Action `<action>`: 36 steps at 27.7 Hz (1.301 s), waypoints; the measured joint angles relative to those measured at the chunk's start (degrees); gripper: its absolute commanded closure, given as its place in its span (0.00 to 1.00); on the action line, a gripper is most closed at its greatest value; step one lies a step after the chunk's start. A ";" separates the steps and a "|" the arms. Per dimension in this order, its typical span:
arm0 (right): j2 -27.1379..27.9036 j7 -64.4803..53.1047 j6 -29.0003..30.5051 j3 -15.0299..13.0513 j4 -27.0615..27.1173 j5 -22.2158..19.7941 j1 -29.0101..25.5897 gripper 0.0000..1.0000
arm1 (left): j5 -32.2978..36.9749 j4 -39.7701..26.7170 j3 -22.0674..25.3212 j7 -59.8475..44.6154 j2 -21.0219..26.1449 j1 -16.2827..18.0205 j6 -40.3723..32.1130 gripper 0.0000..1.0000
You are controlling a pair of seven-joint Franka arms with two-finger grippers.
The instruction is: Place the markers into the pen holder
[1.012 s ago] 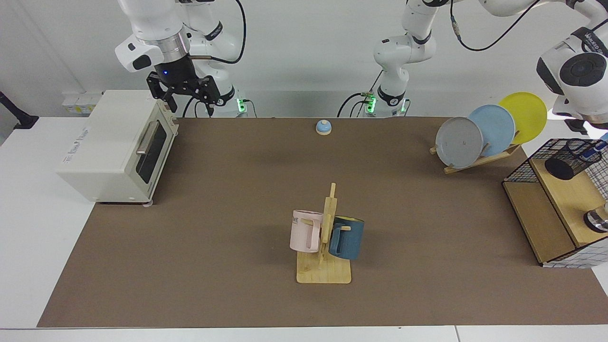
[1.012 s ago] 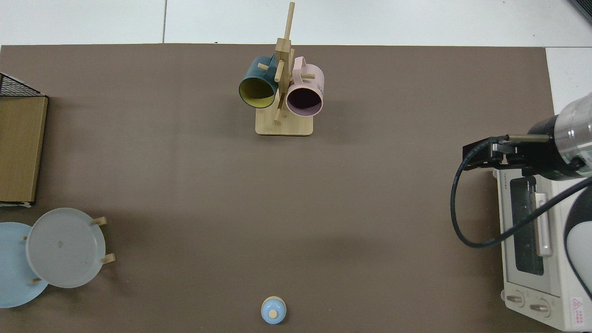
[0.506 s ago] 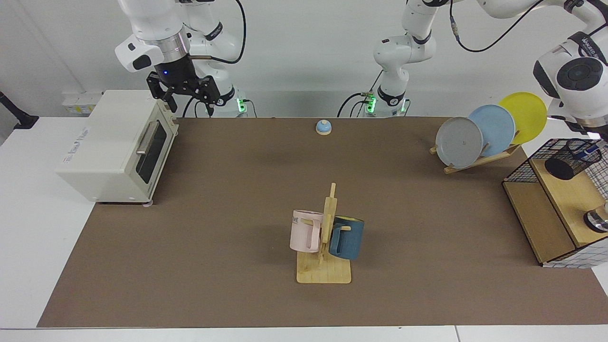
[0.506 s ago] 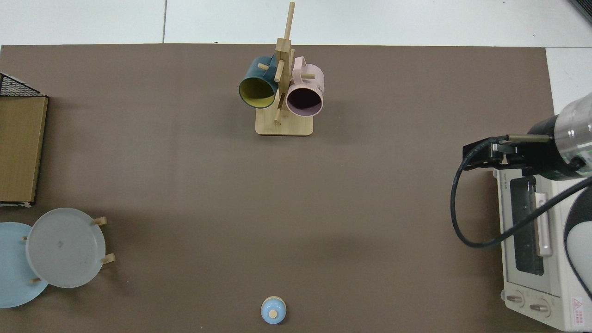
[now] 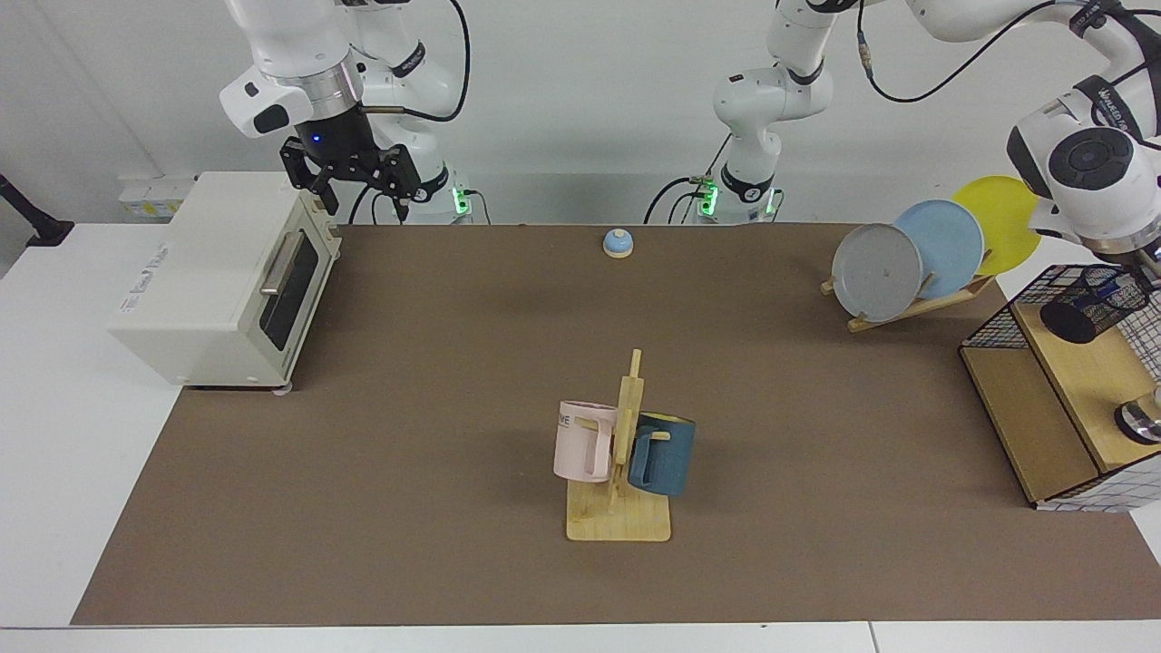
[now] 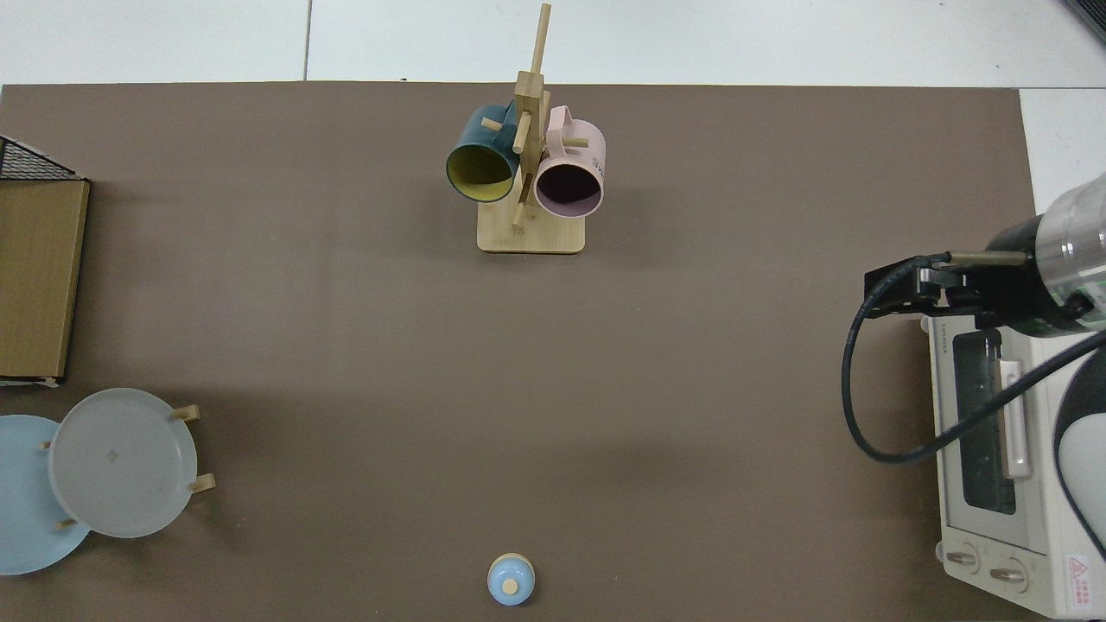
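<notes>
Where mesh blurs it, marker (image 5: 1127,292) fills part of pen holder (image 5: 1089,304).

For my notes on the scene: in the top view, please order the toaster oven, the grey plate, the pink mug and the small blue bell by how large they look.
1. Toaster oven, though the picture edge cuts it off.
2. Grey plate.
3. Pink mug; it hangs nearer the camera, so its true size is less sure.
4. Blue bell.

The black mesh pen holder (image 5: 1091,304) stands on the wooden shelf (image 5: 1084,381) at the counter's (image 5: 453,381) edge, a blue-capped marker (image 5: 1125,288) inside it. The left arm's wrist hangs just above the holder, its pincer hidden. Far from the holder, the right pincer (image 5: 358,186) waits above the toaster oven (image 5: 222,277), fingers spread.
</notes>
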 measured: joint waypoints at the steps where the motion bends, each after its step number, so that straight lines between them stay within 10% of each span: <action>1: 0.00 0.00 0.00 0.00 0.00 0.00 0.00 0.00 | 0.00 -0.10 0.00 0.00 0.00 -0.02 0.00 1.00; 17: 0.00 0.00 0.00 0.00 0.00 0.00 0.00 0.00 | -0.66 -0.52 0.02 0.00 0.00 -0.13 0.00 1.00; 27: 0.00 0.00 0.00 0.00 0.00 0.00 0.00 0.00 | -2.44 -0.53 0.16 -0.10 0.00 -0.13 0.09 0.42; 36: 0.00 0.00 0.00 0.00 0.00 0.00 0.00 0.00 | -2.56 -0.52 0.30 -0.21 0.00 -0.13 0.44 0.40</action>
